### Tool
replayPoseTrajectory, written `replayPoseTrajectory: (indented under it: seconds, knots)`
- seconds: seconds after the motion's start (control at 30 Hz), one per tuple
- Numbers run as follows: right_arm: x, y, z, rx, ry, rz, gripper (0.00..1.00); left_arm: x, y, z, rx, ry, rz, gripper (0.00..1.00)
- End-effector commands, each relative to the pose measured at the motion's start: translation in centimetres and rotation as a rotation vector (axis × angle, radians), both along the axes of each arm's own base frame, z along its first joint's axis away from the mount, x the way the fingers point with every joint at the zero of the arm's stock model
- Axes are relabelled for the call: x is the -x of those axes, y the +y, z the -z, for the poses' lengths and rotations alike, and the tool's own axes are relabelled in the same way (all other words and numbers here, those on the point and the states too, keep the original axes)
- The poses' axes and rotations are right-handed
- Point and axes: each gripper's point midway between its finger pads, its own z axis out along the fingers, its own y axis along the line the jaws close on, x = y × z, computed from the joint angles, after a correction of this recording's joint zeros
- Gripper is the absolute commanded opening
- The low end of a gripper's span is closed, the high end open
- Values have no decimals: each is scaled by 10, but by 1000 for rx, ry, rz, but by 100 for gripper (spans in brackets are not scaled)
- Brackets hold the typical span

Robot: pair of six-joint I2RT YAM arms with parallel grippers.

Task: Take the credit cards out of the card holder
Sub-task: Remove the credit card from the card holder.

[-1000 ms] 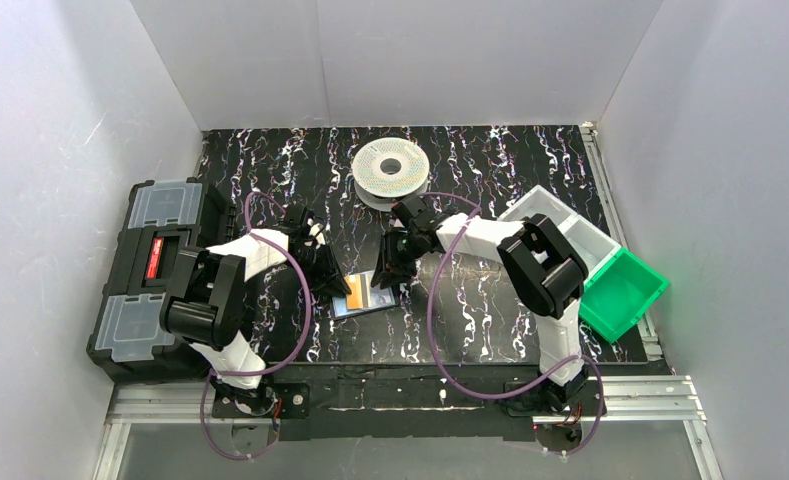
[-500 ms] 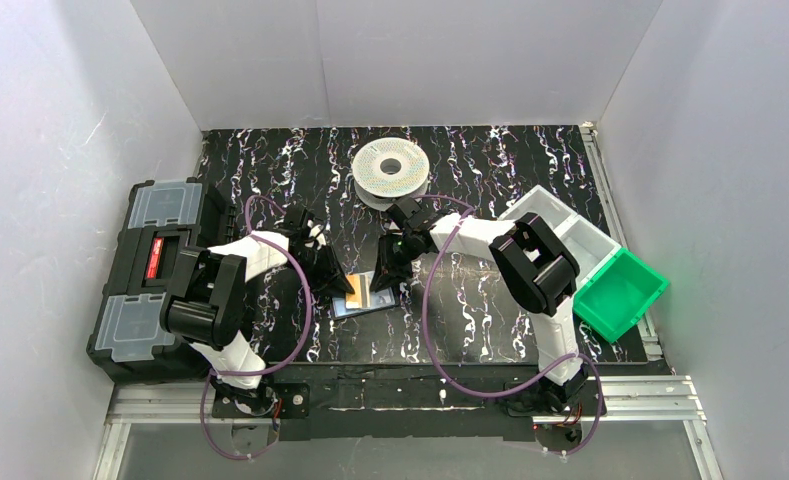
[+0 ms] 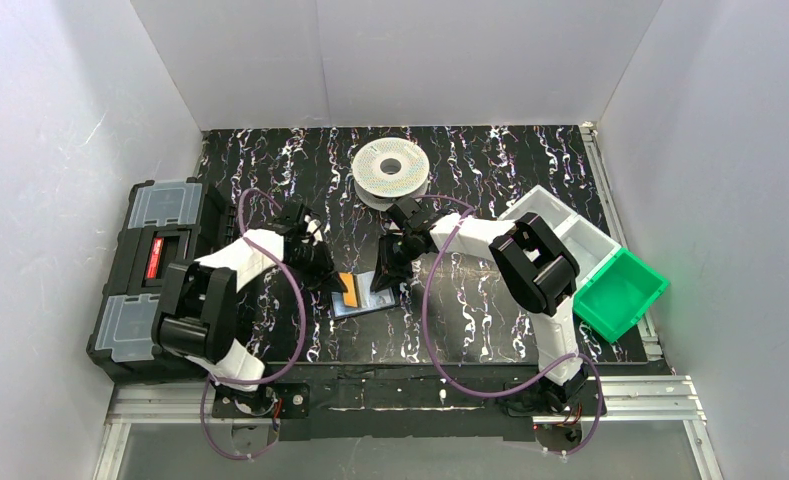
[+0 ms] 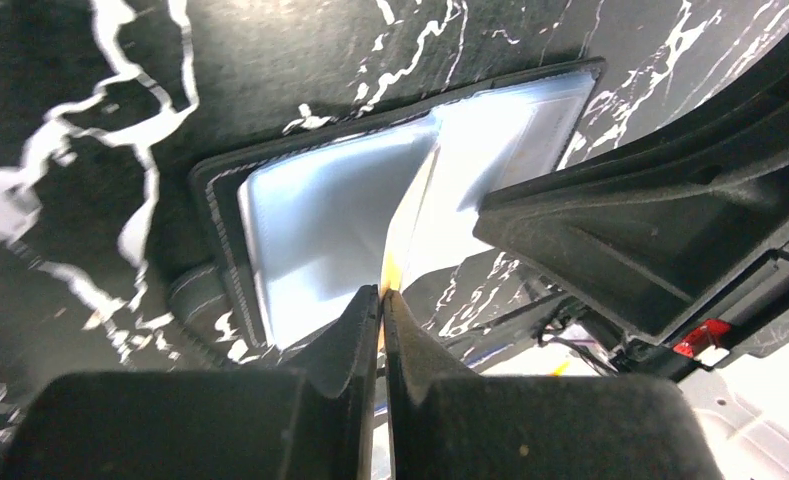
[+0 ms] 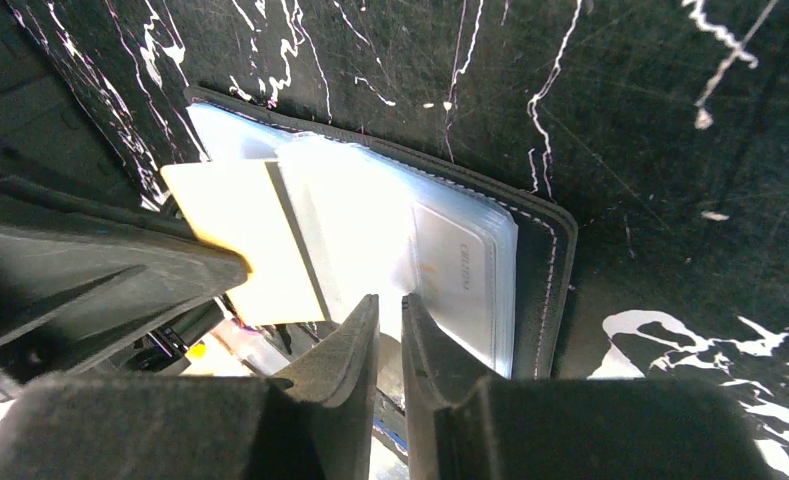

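Observation:
The card holder (image 3: 375, 301) lies open at the table's middle, black rim and bluish-grey sleeves up. An orange-tan credit card (image 3: 351, 290) sticks out of its left side. My left gripper (image 3: 338, 283) is shut on that card's edge (image 4: 402, 235), jaws together at the tip (image 4: 382, 296). In the right wrist view the same card (image 5: 240, 235) looks pale yellow and is partly out of the sleeves. A second credit card (image 5: 460, 275) sits inside a clear sleeve. My right gripper (image 5: 390, 305) is slightly open over the clear sleeves of the card holder (image 5: 550, 260) at its near edge.
A big black toolbox (image 3: 155, 275) stands at the left edge behind my left arm. A white filament spool (image 3: 390, 170) lies at the back middle. A white divided tray (image 3: 560, 225) and a green bin (image 3: 622, 290) sit at the right.
My left gripper has closed onto the orange-tan card, and the card has come slightly leftward out of the sleeves. My right gripper narrowed over the holder and stayed in place.

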Motion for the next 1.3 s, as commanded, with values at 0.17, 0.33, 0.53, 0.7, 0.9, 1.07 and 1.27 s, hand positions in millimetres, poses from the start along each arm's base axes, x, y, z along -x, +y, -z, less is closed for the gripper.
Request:
replayPoseTrajectory:
  seconds: [0.17,0.33,0.53,0.7,0.9,1.07,1.27]
  knots:
    - [2,-14,2,58,-14,0,29,4,43,-38,-207,-96,5,0]
    - [-11,-15,-43,-10,-102,10,55,-4,29,-77,-113,-197,24,0]
    - [-28,-37,-108,-153,-218,89,77,-17,-6,-129,123,-294,42,0]
    - [-26,-59,-154,-306,-290,129,84,-29,-36,-170,343,-348,55,0]
    - [-14,-75,-190,-397,-384,151,86,-36,-66,-195,514,-374,113,0]
    - [-10,-76,-204,-478,-382,165,83,-38,-89,-208,647,-365,142,0]
    - [-8,-71,-215,-560,-349,172,75,-38,-107,-215,732,-370,183,0]
